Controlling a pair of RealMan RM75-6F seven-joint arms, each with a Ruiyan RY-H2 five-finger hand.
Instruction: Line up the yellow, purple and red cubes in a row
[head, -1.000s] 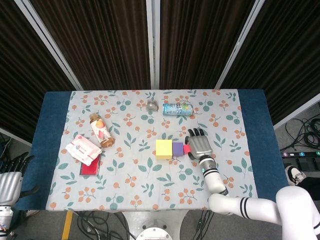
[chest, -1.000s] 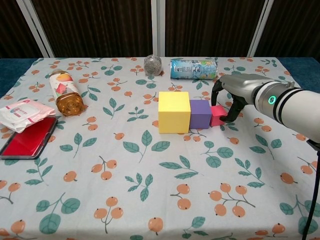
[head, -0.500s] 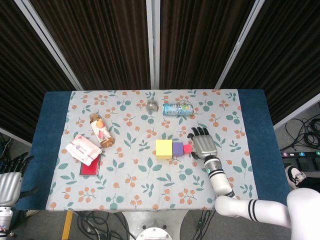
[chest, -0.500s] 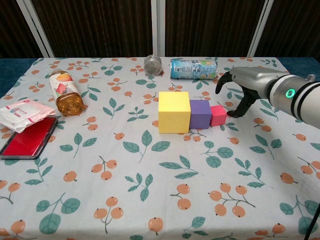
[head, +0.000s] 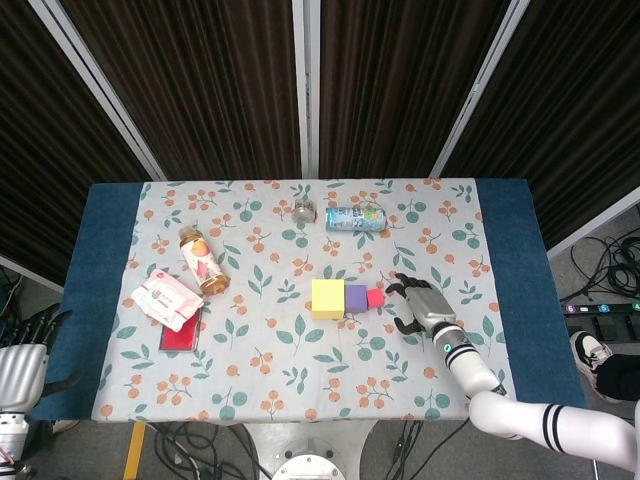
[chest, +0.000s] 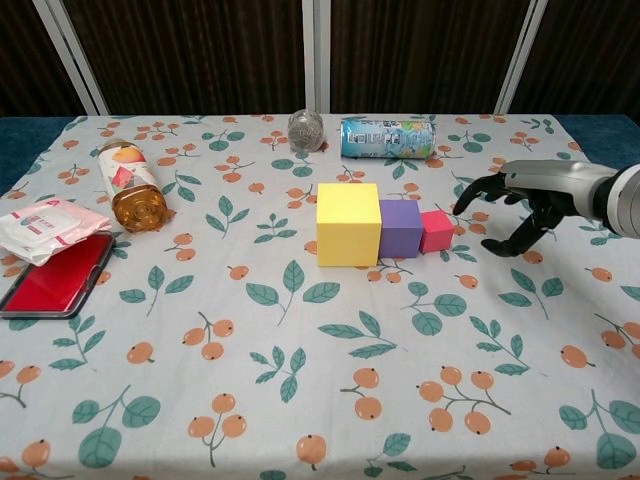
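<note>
Three cubes stand side by side in a row near the table's middle: a large yellow cube, a smaller purple cube against its right face, and a small red cube against the purple one. My right hand hovers open to the right of the red cube, a short gap away, fingers spread and holding nothing. My left hand hangs off the table's left edge at the lower left of the head view, holding nothing.
A drink can lies on its side behind the cubes, with a small grey ball to its left. An orange bottle lies at the left, near a white packet and a red case.
My right hand has drawn back to the right, away from the red cube it was touching. The three cubes have stayed in place.
</note>
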